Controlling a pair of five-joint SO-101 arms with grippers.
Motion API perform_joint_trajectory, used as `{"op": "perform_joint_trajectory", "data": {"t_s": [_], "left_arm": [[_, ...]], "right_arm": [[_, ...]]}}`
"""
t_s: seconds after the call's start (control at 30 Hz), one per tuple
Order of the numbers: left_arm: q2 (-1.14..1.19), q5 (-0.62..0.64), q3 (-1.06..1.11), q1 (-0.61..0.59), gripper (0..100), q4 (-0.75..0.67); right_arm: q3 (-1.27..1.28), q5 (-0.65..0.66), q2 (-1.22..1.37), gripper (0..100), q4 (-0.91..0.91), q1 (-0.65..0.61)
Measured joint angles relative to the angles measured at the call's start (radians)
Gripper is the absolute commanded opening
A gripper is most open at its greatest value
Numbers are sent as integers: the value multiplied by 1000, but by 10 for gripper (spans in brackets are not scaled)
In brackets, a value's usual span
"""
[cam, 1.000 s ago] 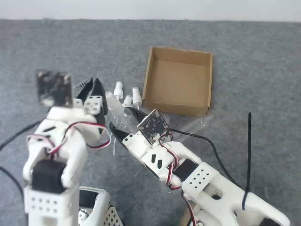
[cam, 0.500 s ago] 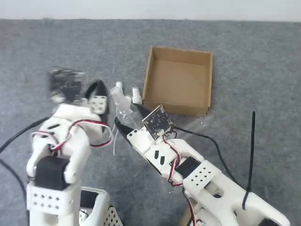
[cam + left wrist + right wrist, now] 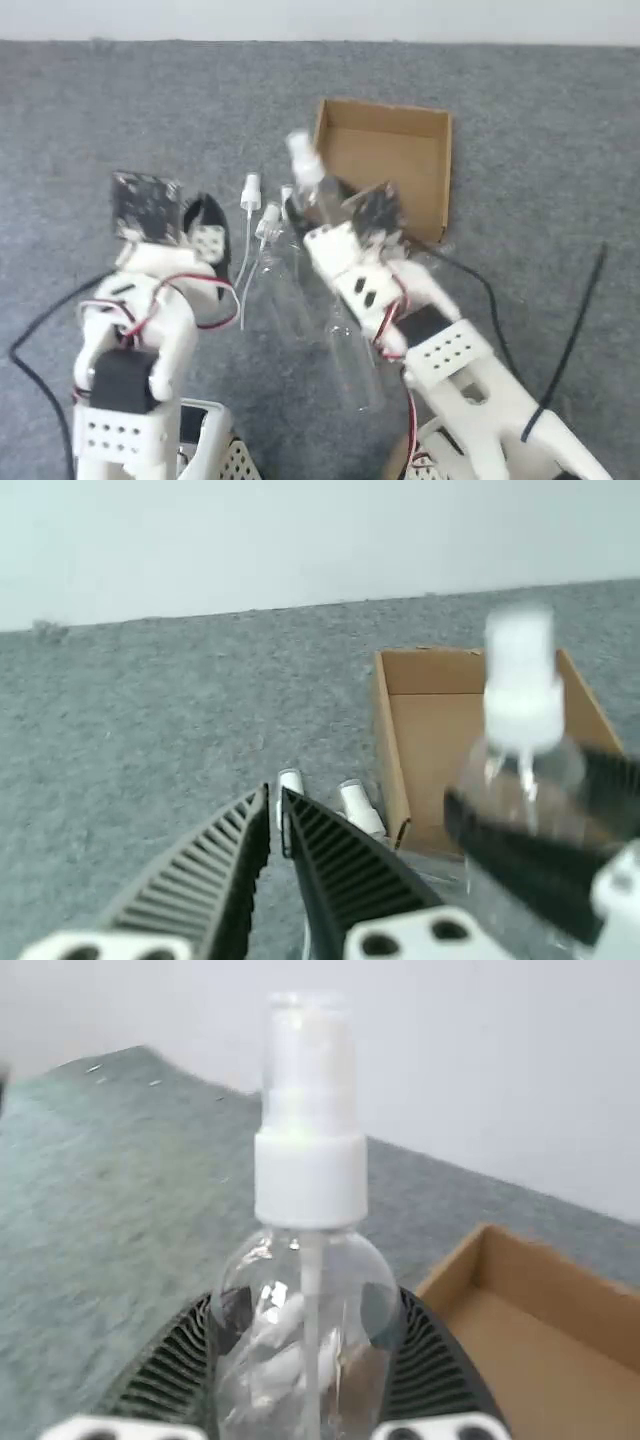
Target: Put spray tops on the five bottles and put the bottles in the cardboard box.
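My right gripper (image 3: 322, 203) is shut on a clear bottle (image 3: 305, 1345) that carries a white spray top (image 3: 308, 1160). It holds the bottle upright above the table, just beside the near left corner of the open cardboard box (image 3: 385, 160). The left wrist view has the same bottle (image 3: 522, 770) in front of the box (image 3: 440, 730). My left gripper (image 3: 276, 802) hangs over the carpet left of the pile, shut with nothing in it. Loose spray tops (image 3: 251, 190) and bare clear bottles (image 3: 278, 290) lie between the two arms.
The grey carpet (image 3: 120, 110) spreads around the box. A black cable (image 3: 575, 340) rises by the right arm. White arm bases (image 3: 200, 445) stand at the near edge. Another clear bottle (image 3: 352, 355) lies under the right arm.
The right arm has lifted the capped bottle out of the pile and swung it up toward the box. The left gripper has sunk a little beside the pile and its fingers have come together.
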Motion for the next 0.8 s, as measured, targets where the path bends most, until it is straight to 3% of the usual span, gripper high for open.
{"op": "perform_joint_trajectory", "data": {"t_s": [0.2,0.37,0.6,0.8], "left_arm": [[-153,-31,232,133,209,-87],[-195,-54,284,256,231,-87],[-198,-26,284,236,233,-97],[-199,31,305,150,268,-176]], "right_arm": [[-216,0,0,6,173,38],[-411,0,71,6,321,35],[-603,0,270,6,483,-91],[-694,-3,275,6,601,-89]]}}
